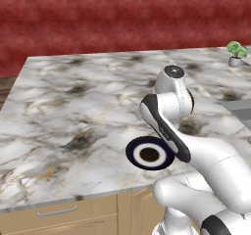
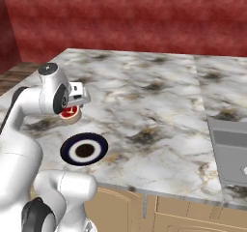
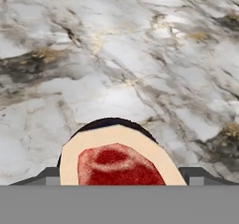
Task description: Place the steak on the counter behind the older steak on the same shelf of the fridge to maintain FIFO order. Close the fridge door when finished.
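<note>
Claw (image 2: pixel 72 111) holding steak (image 3: pixel 116 164) above marble bench (image 1: pixel 73 106); grip closed. An off-centre pinch risks slippage.

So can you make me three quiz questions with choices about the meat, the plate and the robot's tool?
1. Where is the steak?
A. In the sink
B. Under the tool, above the counter
C. On the floor

2. What colour is the plate rim?
A. Yellow
B. Green
C. Dark blue

3. How many plants stand on the counter?
A. One
B. Three
C. Five

Answers: 1 B, the hand view shows the steak right at the tool; 2 C, the ring is dark blue; 3 A, one small potted plant sits far back.
</note>
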{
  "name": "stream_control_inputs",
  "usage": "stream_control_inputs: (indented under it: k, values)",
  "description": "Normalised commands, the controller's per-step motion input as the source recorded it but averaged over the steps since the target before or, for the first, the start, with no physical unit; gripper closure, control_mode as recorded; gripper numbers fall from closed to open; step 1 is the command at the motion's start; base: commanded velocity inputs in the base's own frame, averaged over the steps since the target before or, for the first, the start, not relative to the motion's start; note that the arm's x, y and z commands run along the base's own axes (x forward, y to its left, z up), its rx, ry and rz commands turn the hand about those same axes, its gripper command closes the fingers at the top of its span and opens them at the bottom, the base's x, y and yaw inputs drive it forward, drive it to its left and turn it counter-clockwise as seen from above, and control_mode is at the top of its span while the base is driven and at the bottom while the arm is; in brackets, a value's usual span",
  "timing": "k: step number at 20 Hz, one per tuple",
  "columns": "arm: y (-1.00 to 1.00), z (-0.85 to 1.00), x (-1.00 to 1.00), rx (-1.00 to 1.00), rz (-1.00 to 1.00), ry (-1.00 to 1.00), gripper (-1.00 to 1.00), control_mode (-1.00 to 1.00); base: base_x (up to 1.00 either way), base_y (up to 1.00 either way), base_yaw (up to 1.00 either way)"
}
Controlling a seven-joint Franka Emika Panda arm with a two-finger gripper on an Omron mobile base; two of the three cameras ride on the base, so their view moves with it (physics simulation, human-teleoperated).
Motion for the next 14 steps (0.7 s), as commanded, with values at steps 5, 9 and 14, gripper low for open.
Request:
stream_control_inputs:
  k: [5,9,14]
  values:
    - [0.00,0.88,-0.24,0.00,0.02,-0.05,1.00,-1.00,0.00,0.00,0.00]
    - [-0.11,0.13,-0.44,0.00,0.00,-0.12,1.00,-1.00,0.00,0.00,0.00]
    - [-0.10,0.01,-0.52,0.00,0.00,-0.26,1.00,-1.00,0.00,0.00,0.00]
